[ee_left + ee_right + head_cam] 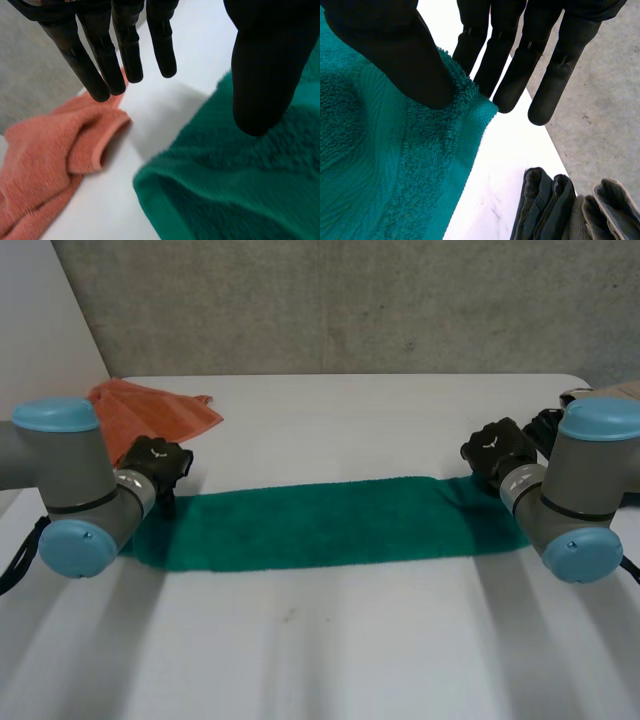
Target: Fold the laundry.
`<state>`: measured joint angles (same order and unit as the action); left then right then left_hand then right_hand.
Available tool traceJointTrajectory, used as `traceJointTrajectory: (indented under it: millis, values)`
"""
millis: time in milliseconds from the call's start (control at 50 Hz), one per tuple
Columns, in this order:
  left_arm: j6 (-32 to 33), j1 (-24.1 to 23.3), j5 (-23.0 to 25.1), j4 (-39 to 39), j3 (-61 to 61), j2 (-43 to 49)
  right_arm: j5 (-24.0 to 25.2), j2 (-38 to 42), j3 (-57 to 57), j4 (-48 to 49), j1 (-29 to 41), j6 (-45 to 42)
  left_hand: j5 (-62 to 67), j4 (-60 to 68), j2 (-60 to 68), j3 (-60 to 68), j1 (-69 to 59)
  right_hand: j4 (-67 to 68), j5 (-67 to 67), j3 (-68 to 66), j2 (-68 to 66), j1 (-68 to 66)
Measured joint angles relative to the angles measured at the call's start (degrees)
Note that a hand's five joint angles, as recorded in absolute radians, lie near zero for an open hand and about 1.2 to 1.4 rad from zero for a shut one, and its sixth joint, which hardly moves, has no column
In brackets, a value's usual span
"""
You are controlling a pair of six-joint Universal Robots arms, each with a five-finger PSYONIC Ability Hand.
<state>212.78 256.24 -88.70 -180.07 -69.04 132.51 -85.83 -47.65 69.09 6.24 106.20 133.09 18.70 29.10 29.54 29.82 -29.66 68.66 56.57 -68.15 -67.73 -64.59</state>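
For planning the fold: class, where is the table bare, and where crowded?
Bare: the table in front of the green towel, and the far middle behind it. Crowded: around the orange cloth and the folded dark cloths.

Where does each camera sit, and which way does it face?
Head view: behind, between the arms, looking down at the white table and green towel; left arm, right arm show.
Left wrist view: on that wrist, looking along the left hand at the green towel's end and an orange towel.
Right wrist view: on that wrist, looking along the right hand at its other end and folded clothes.
Shared: the green towel, in all three.
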Motion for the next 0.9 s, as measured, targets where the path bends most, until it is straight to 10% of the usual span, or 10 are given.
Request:
traceJointTrajectory:
  millis: [200, 320, 600, 900]
  values:
    - [-0.1, 0.7, -0.7, 6.1, 4.6, 4.5, 1.8, -1.3, 0.2, -0.8, -1.6, 2.5, 0.5, 0.3, 0.3, 0.2, -0.3, 0.0, 0.0, 0.0, 0.0, 0.0]
    - [0.3, 0.9, -0.5, 6.2, 8.6, 6.8, 2.8, -0.8, -0.6, 0.1, -1.7, 3.3, 36.8, 38.1, 37.7, 36.8, -37.1, 0.0, 0.0, 0.0, 0.0, 0.0]
    - [-10.5, -1.0, -3.1, -25.7, 18.1, -9.7, -3.7, -3.7, -22.6, 27.2, -2.0, 21.7, 36.9, 39.4, 38.9, 38.1, -37.1, 0.1, 0.0, -0.2, -0.2, 0.0]
    - [-13.7, -1.4, 3.7, -27.4, -8.6, -18.3, 7.3, -10.8, -2.2, 22.9, -4.4, 23.5, 36.9, 39.6, 39.2, 38.5, -37.1, 0.1, 0.6, -0.2, -0.2, 0.0]
